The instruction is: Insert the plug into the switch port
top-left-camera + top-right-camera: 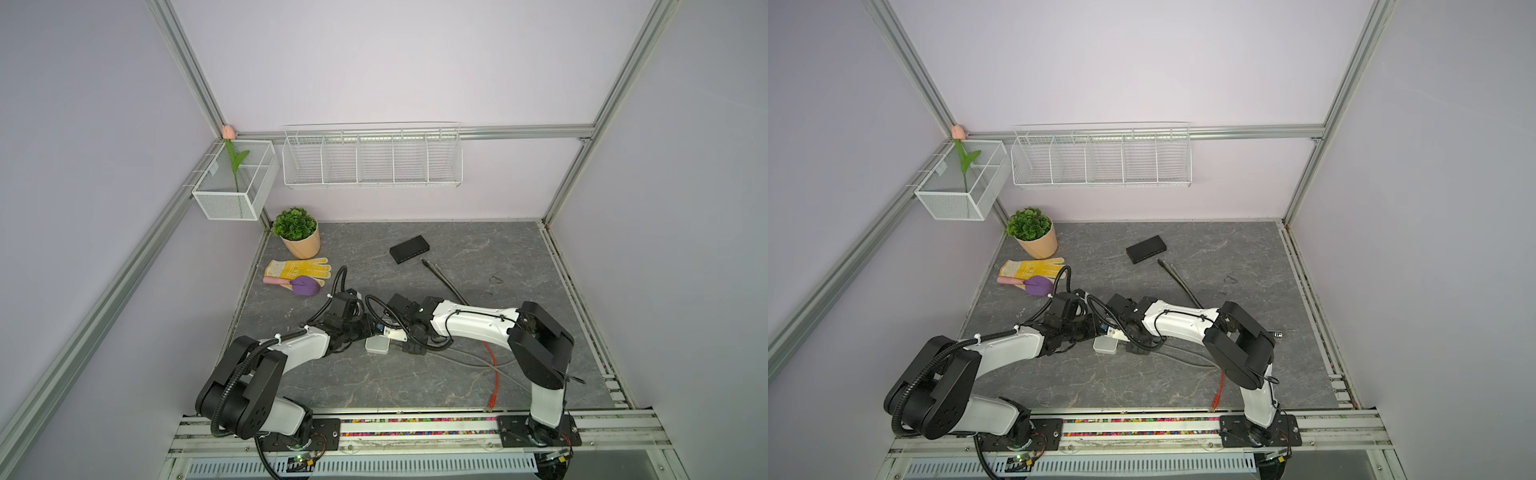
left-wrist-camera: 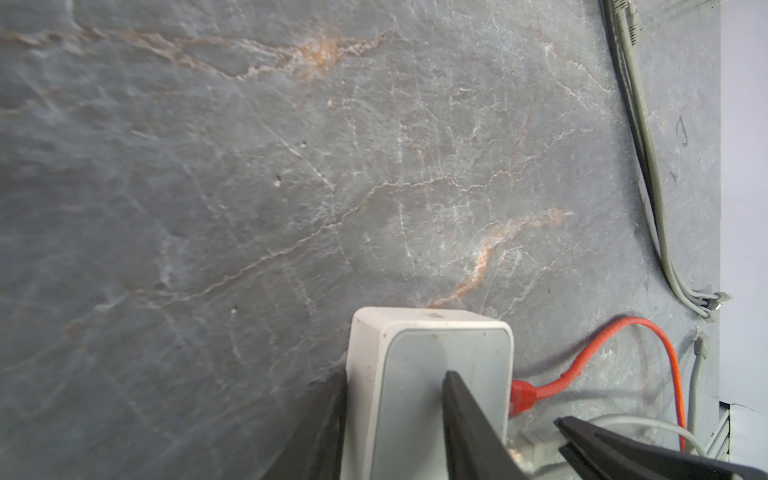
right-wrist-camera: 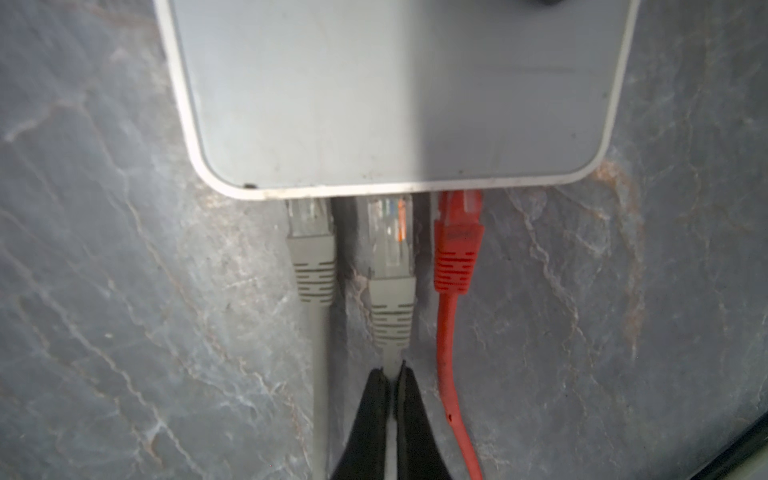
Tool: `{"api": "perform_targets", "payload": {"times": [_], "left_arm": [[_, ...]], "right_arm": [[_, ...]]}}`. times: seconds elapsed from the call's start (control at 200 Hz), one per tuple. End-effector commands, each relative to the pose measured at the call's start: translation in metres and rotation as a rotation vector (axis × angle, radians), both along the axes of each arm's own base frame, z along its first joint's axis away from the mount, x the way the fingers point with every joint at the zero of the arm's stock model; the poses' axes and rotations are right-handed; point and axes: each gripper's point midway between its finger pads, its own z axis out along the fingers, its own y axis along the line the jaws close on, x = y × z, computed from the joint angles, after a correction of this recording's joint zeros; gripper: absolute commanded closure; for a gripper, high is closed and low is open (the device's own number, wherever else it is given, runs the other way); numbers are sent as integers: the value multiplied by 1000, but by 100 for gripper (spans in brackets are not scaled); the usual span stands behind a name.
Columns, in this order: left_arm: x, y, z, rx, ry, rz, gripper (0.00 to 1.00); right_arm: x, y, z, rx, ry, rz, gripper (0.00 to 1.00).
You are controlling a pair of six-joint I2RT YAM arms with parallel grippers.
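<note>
Plug, grey with a clear tip, at the port face of the white switch, between a second grey plug and a red plug. It stands farther out than either neighbour; its depth in the port cannot be told. The right gripper is clenched on the grey cable just behind the plug. The left gripper straddles the switch, one finger over its top face, the other beside its white side wall; whether they clamp it cannot be told. The switch lies mid-table, between both grippers.
</note>
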Motion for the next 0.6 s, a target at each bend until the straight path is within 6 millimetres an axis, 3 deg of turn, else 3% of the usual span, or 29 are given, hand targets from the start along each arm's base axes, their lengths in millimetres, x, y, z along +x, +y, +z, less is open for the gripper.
{"api": "perform_targets", "payload": {"times": [0.0,0.305,0.595], "left_arm": [[3,-3,1,15,-5,-23,64],[3,-2,1,22,-3,-22,64],[3,-3,1,18,-1,-23,65]], "right_arm": [[-1,-4,1,-20,23,-1,93],[-5,2,6,14,55,6,93],[-7,2,-2,9,70,4,93]]}}
